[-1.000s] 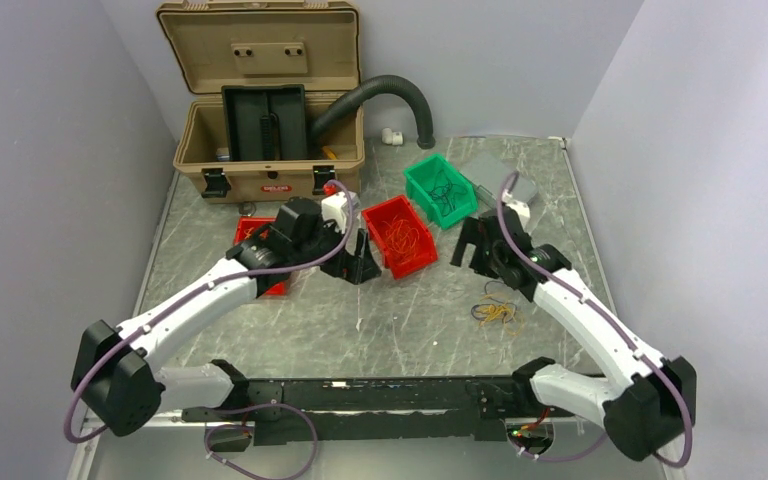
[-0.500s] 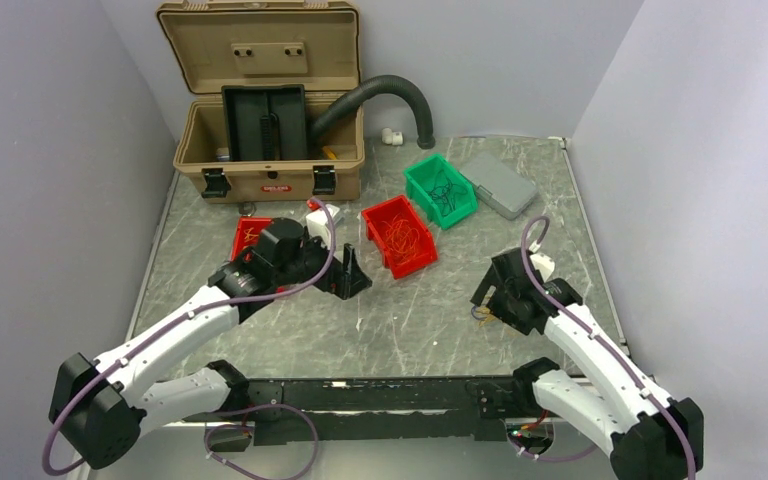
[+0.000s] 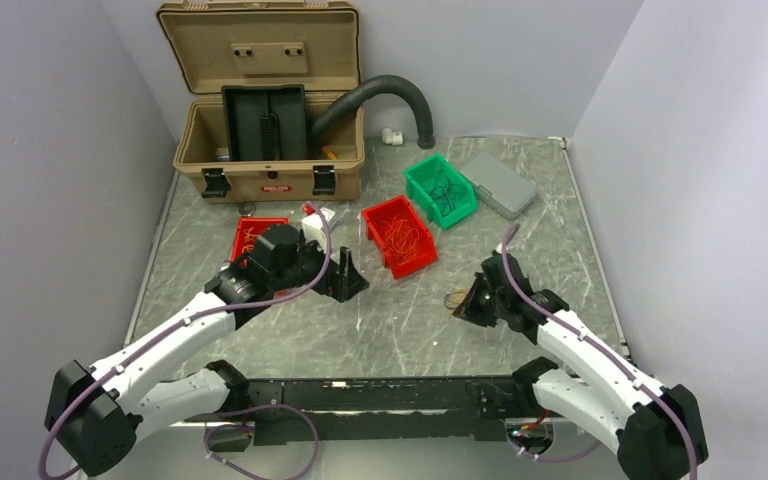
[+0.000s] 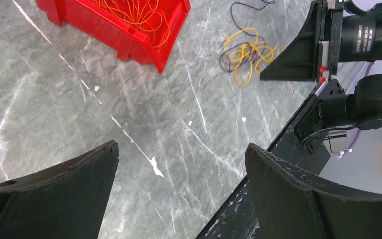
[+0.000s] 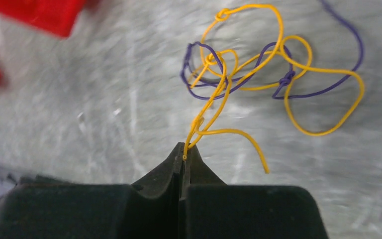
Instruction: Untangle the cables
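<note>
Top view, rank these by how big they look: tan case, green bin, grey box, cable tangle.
1. tan case, by far the largest
2. green bin and grey box: about alike, not ranked
3. cable tangle, smallest

Right wrist view: red plastic bin (image 5: 30,15), up-left of right pincer (image 5: 183,153), blurred and cut by frame edge. Top view: tangle of thin yellow and purple wires (image 3: 454,298) at that pincer's tip, strands too small to separate.
</note>
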